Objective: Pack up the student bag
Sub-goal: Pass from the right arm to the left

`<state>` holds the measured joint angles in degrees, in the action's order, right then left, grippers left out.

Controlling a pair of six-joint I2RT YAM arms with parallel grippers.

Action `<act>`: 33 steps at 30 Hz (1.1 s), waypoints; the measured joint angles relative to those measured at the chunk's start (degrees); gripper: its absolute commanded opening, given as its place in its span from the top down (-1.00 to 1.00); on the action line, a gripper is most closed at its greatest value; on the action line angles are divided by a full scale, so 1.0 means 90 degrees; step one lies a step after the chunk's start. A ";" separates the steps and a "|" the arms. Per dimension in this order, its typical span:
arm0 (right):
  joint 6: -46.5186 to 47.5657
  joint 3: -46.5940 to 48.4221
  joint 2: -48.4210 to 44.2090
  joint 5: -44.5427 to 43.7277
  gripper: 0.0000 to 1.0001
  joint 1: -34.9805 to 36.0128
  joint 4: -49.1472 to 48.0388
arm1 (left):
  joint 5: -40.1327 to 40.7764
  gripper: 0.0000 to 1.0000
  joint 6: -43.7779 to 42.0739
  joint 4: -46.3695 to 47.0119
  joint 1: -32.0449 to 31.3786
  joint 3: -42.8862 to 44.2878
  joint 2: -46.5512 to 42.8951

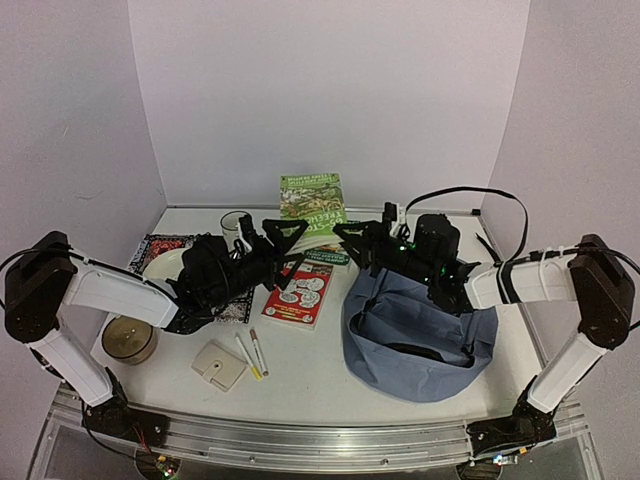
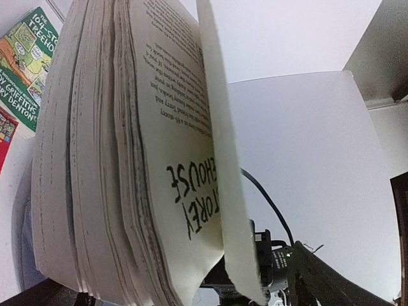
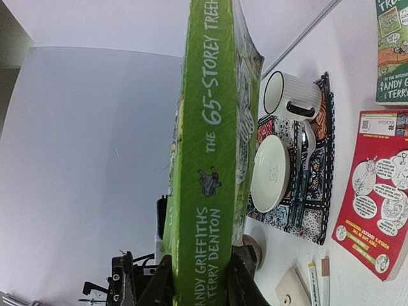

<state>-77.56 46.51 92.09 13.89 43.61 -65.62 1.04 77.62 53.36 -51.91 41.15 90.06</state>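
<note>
Student bag [image 1: 420, 345] is lying lower right, below our left end effector; right end effector [image 3: 203, 284] is gripping the 65-Storey Treehouse book [image 3: 204, 159]; left end effector [image 1: 287, 232] is gaping.

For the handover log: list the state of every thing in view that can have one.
student bag: mouth open, sitting on the table.
green book: held upright by its spine, pages fanning open.
right tool: shut on green book.
left tool: open.
mug: upright.
red book: closed, lying flat.
wallet: closed.
</note>
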 measured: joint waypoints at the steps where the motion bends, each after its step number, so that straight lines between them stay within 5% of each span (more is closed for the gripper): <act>1: 0.0005 -0.0020 -0.0010 -0.0018 1.00 0.0000 0.0002 | -0.0001 -0.99 -0.0007 0.0013 0.0006 0.0000 -0.0002; 33: 0.0457 -0.0045 -0.0448 0.0023 1.00 0.0005 0.0479 | -0.0214 -0.30 -0.0565 0.0022 0.0382 -0.0041 -0.0308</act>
<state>-73.45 46.11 88.05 14.09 43.66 -61.31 -0.88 72.54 53.56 -48.47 40.77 87.29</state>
